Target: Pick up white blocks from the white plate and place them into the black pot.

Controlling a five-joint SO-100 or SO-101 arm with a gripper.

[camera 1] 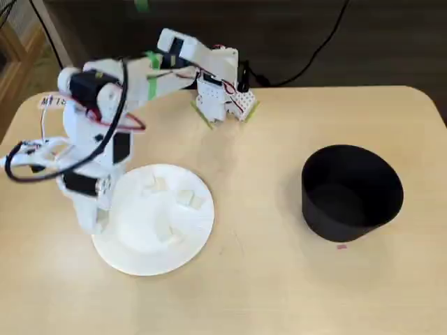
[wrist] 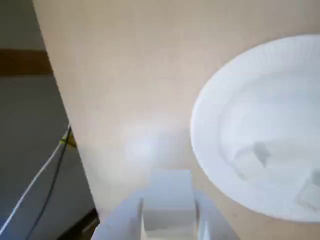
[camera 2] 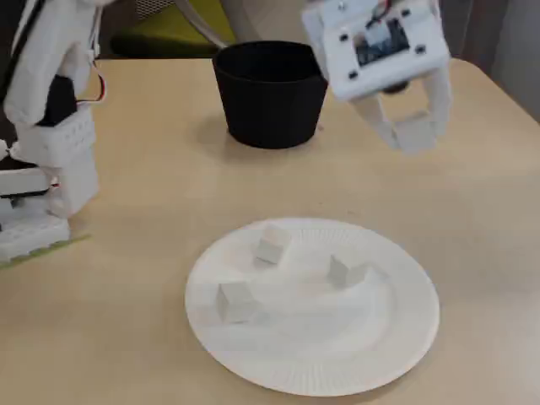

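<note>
Holding one white block [camera 2: 415,132], tool [camera 2: 413,135] clamped, raised off the table [camera 2: 152,211].
Three white blocks [camera 2: 271,245] on white plate [camera 2: 321,375]; black pot [camera 2: 270,93] well apart.

End effector [camera 2: 413,128] clamps one white block [camera 2: 415,132] above the counter [camera 2: 135,211], right of the black pot [camera 2: 270,93]; three white blocks [camera 2: 272,247] sit on the white plate [camera 2: 312,371] nearer the camera.

In the wrist view the white plate [wrist: 220,125] runs off the right edge and the blocks on it are blurred. In a fixed view the arm [camera 1: 94,132] hides the plate's rim toward the table's left edge.
</note>
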